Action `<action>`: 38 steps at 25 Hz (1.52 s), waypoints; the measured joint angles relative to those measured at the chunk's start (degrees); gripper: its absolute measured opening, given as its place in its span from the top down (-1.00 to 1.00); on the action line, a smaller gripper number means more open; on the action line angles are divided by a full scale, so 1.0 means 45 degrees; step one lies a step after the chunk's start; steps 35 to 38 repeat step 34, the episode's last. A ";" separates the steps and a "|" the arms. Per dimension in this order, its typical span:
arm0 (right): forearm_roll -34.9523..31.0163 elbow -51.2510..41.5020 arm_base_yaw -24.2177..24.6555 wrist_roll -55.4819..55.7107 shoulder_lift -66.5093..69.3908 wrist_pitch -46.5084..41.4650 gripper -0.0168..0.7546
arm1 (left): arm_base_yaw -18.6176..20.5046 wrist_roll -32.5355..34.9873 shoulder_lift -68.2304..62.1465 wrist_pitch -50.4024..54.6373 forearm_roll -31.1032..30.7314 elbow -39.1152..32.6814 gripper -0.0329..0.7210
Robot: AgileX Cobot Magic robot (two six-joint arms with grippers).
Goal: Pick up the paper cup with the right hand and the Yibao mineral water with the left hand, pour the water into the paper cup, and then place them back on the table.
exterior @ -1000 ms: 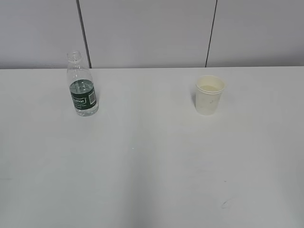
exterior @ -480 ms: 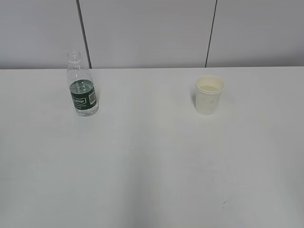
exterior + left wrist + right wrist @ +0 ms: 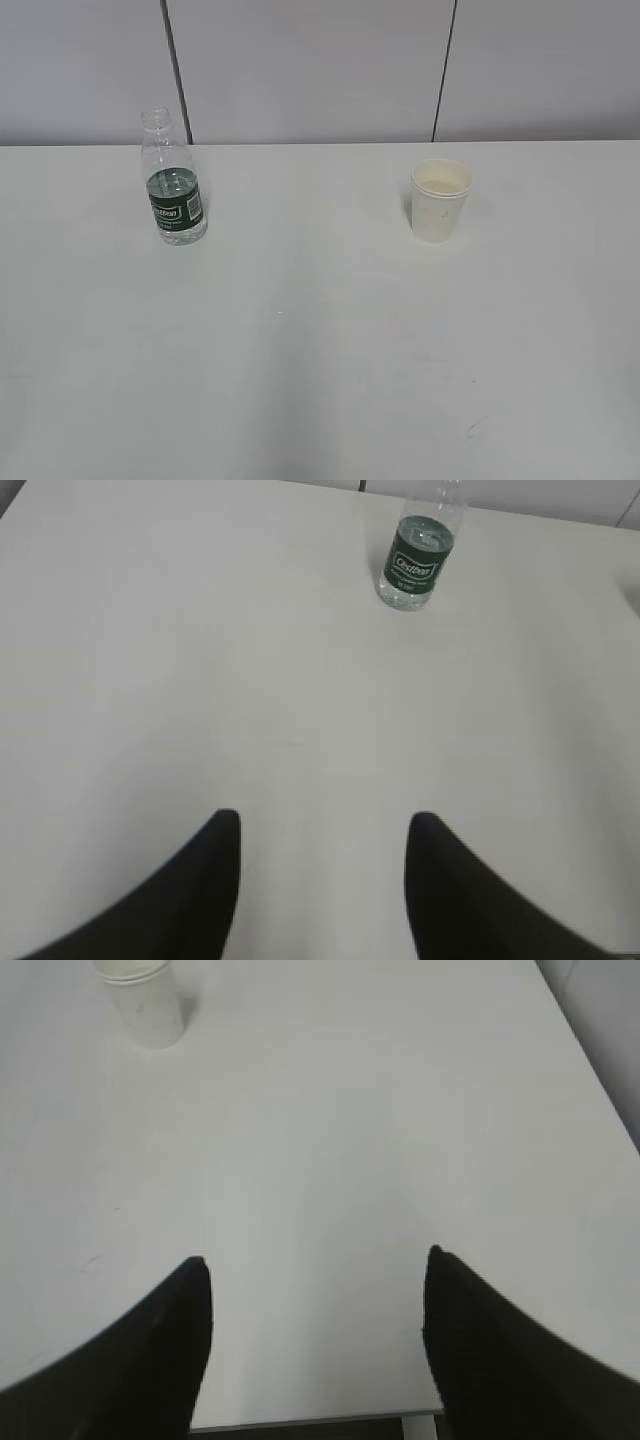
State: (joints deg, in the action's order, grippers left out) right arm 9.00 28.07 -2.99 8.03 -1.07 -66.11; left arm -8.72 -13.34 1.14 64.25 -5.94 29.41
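The Yibao mineral water (image 3: pixel 175 193), a small clear capless bottle with a dark green label, stands upright at the back left of the white table (image 3: pixel 320 350). It also shows far ahead in the left wrist view (image 3: pixel 418 552). The cream-white paper cup (image 3: pixel 440 200) stands upright at the back right and shows at the top left of the right wrist view (image 3: pixel 143 1000). My left gripper (image 3: pixel 320 825) is open and empty, well short of the bottle. My right gripper (image 3: pixel 315 1265) is open and empty near the table's front edge, far from the cup. Neither arm shows in the exterior view.
A grey panelled wall (image 3: pixel 320 70) with dark seams runs behind the table. The table's front edge (image 3: pixel 310 1422) and right edge (image 3: pixel 590 1070) show in the right wrist view.
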 joint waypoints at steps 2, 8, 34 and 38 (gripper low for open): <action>0.0000 0.0000 0.0246 0.0000 0.0000 0.0000 -0.39 | 0.0169 0.0000 0.0000 0.0000 0.0016 0.0000 0.00; 0.0000 0.0000 0.0302 0.0000 0.0000 0.0003 -0.39 | 0.0444 0.0012 0.0000 0.0000 -0.0009 0.0000 0.00; 0.0000 0.0000 0.0302 -0.0024 0.0000 0.0025 -0.39 | 0.0471 0.0012 0.0000 0.0000 -0.0017 0.0000 0.00; 0.0000 0.0000 0.0302 -0.0024 0.0000 0.0025 -0.39 | 0.0471 0.0012 0.0000 0.0000 -0.0017 0.0000 0.00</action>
